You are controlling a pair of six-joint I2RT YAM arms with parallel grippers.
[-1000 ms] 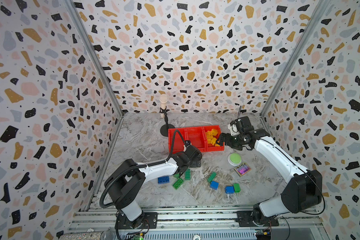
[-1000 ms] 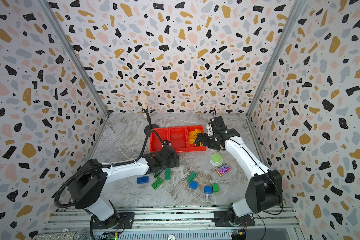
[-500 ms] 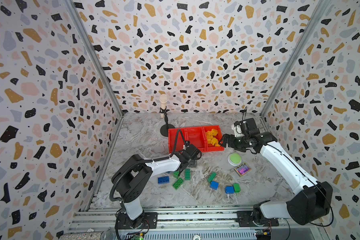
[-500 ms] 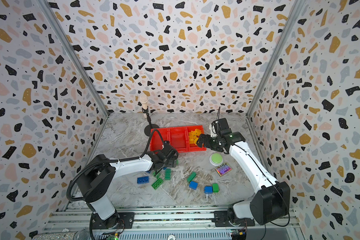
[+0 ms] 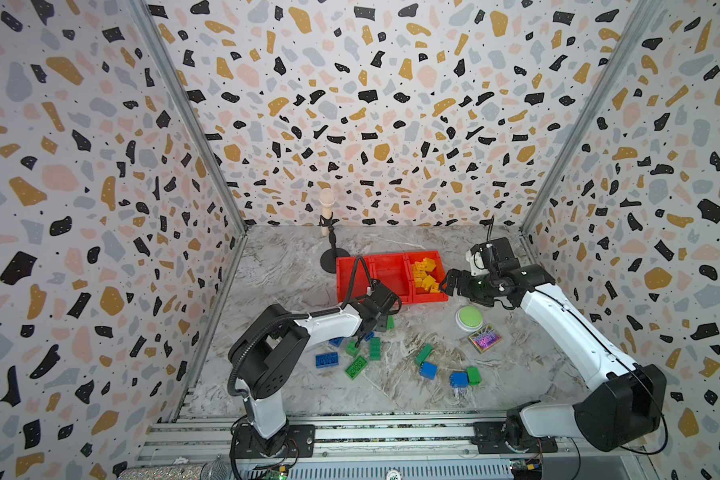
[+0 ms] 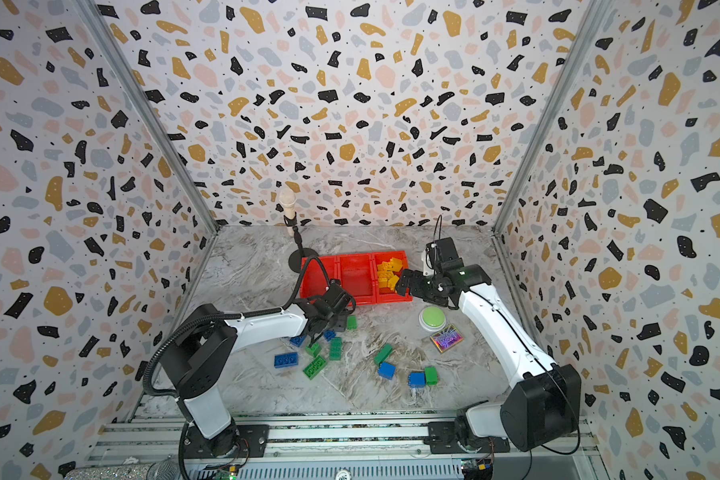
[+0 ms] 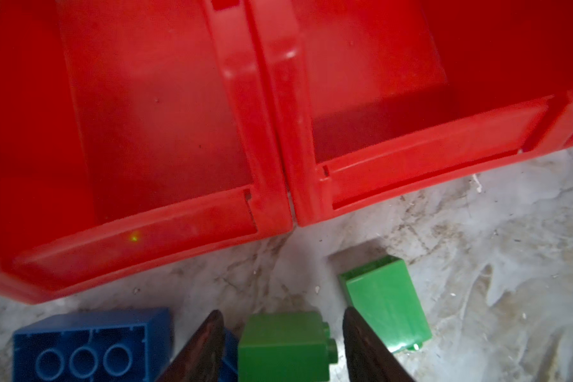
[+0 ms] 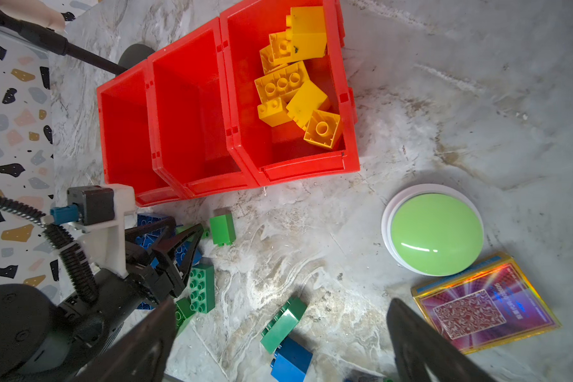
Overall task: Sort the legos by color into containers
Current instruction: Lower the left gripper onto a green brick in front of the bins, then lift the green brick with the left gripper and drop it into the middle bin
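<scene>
L claw [image 7: 280, 314] low over tabletop [image 7: 510, 248], fingers spread either side of small green brick [image 7: 283, 347]. Thin gaps both sides, not pinching it. Brick lies just in front of red bins [image 7: 272, 205]. R claw [image 8: 280, 302] spread wide, empty, hovering nr end bin w/ yellow bricks [image 8: 295, 82]. Blue bricks [image 5: 327, 359] and more green loose on tabletop.

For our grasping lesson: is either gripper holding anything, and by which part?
Nothing gripped yet. The left gripper flanks a small green brick with side gaps; the right gripper is open, empty.
</scene>
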